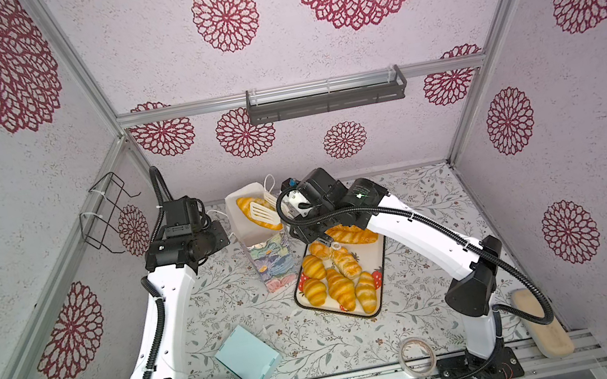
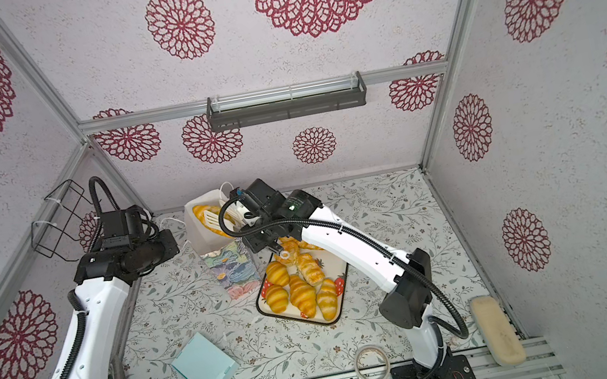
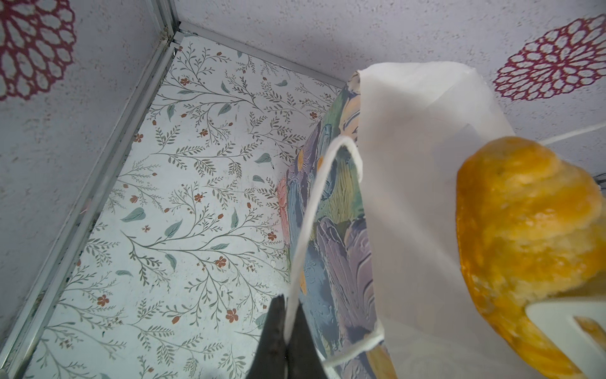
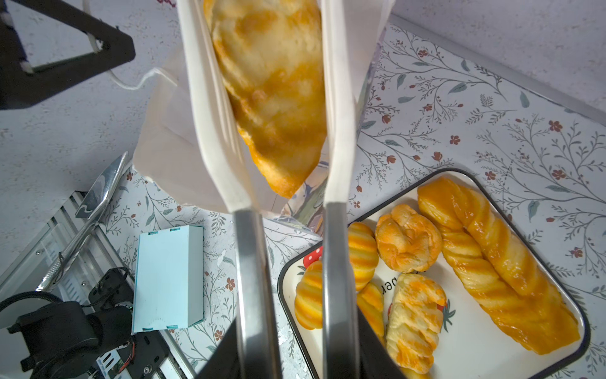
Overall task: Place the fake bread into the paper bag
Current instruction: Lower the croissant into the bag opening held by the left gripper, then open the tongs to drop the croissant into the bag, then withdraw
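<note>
The paper bag (image 1: 273,264) stands left of the tray, floral outside and white inside (image 3: 410,197), and is tilted. My left gripper (image 3: 288,315) is shut on its white cord handle (image 3: 310,213), holding the mouth open. My right gripper (image 4: 295,344) is opening around the metal handles of white-tipped tongs (image 4: 213,131). Between the tong blades hangs a golden piece of fake bread (image 4: 272,82), at the bag's open mouth (image 1: 248,206). Several striped croissants (image 1: 337,281) and a long loaf (image 4: 492,262) lie on the tray (image 1: 383,252).
A light blue box (image 1: 247,356) lies near the front left. A tape roll (image 1: 417,356) and a pale beige block (image 1: 540,321) sit at the front right. A wire basket (image 1: 104,217) hangs on the left wall and a dark shelf (image 1: 323,98) on the back wall.
</note>
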Tool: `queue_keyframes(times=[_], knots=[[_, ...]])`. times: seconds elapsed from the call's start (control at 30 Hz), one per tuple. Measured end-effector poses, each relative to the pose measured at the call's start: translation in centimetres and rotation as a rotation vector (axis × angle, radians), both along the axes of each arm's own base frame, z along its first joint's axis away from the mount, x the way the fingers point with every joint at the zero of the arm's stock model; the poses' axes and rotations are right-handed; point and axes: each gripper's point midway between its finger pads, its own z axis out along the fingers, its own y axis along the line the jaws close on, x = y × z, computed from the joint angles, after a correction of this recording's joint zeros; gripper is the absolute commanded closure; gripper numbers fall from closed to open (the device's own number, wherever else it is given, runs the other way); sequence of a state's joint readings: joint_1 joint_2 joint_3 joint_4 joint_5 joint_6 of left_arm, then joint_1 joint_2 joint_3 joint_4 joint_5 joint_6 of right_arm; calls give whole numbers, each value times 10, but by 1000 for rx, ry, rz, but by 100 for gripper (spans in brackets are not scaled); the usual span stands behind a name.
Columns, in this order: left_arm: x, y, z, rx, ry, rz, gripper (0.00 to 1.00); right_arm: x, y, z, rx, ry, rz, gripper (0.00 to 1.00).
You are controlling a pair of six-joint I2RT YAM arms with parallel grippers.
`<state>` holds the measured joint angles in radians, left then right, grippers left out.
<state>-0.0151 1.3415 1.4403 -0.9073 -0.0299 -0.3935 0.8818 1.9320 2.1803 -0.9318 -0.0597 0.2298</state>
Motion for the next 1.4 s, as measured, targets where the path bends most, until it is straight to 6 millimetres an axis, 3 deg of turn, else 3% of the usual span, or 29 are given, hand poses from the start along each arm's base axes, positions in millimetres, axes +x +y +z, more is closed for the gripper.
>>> queue_keyframes(times=[0.13,0.57,1.4], knots=[[1,-1,1,-4,-5,-4,100,3,2,2,8,-1,-5,49],[1,-3,2,-13,-7,-13,100,10,6,17,45,-25,-6,42],[1,-7,2,-19,-8,-22,100,9,0,34,73,-41,-10,48]])
